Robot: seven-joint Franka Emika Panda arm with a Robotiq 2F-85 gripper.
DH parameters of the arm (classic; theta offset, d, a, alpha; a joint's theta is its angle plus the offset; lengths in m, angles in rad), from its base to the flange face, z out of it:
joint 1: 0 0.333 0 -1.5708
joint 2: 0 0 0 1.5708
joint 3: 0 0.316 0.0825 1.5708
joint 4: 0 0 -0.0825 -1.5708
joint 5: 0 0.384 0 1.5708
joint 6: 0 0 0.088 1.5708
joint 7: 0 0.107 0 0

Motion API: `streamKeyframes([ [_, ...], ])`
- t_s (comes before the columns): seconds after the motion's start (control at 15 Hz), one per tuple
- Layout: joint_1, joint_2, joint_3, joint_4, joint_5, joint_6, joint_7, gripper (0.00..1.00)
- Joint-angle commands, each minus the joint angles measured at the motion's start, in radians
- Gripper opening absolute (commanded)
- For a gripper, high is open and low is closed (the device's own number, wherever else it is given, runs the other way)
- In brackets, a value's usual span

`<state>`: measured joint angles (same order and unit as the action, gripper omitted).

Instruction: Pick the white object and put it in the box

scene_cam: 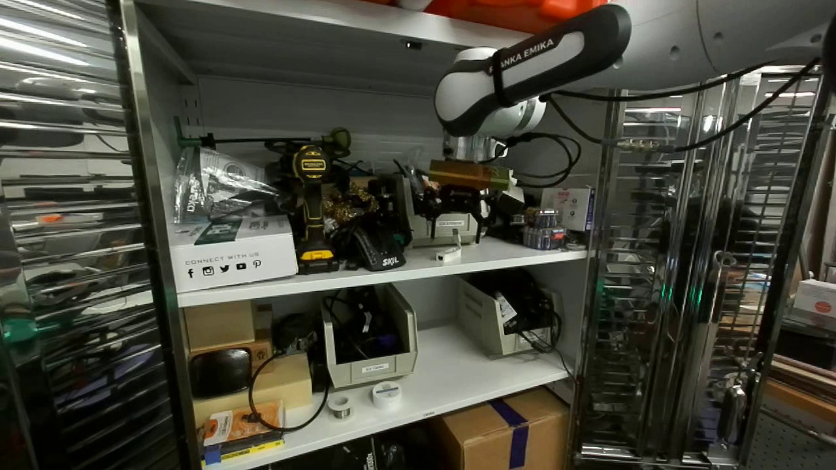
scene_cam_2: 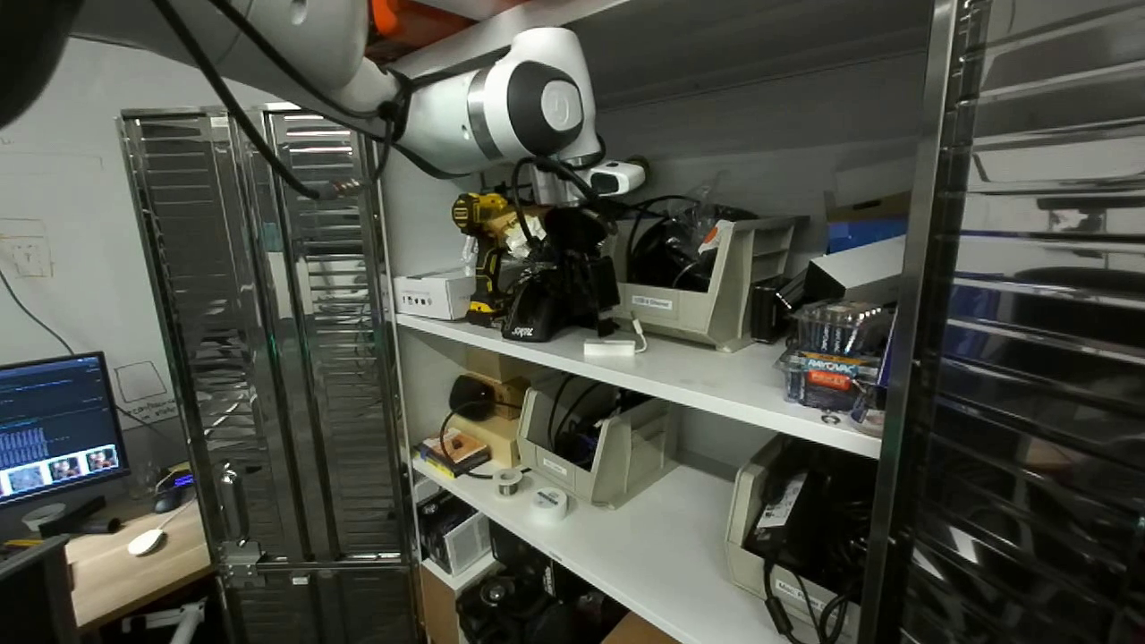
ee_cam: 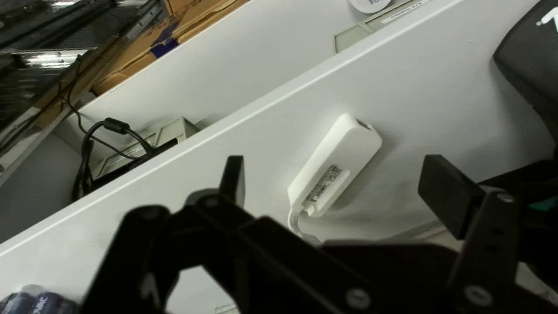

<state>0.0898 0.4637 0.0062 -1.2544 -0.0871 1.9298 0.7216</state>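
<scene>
Both exterior views look slightly down into the open storage cabinet (scene_cam: 281, 101) from the front, near its opposite ends, sharing my arm (scene_cam: 542, 65) and the upper surface (scene_cam: 499, 251); in an exterior view, coverage extends to a computer monitor (scene_cam_2: 54, 429). My wrist view, much nearer, looks down past my end effector (ee_cam: 335, 183) onto the white adapter (ee_cam: 335, 161), the surface's edge slanting diagonally.

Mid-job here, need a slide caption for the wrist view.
The open gripper frames the white object, its cable attached, lying on a white shelf.
</scene>
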Motion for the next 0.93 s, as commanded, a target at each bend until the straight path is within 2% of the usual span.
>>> streamKeyframes([
  [0.0, 0.023, 0.118, -0.030, 0.203, -0.017, -0.103, -0.028, 1.00],
  [0.47, 0.029, 0.275, -0.036, 0.401, -0.003, -0.215, -0.082, 1.00],
  [0.53, 0.031, 0.287, -0.035, 0.421, -0.001, -0.231, -0.092, 0.90],
  [0.6, 0.020, 0.290, -0.012, 0.428, -0.012, -0.245, -0.096, 0.74],
  [0.87, 0.031, 0.287, -0.008, 0.460, -0.013, -0.313, -0.106, 0.42],
])
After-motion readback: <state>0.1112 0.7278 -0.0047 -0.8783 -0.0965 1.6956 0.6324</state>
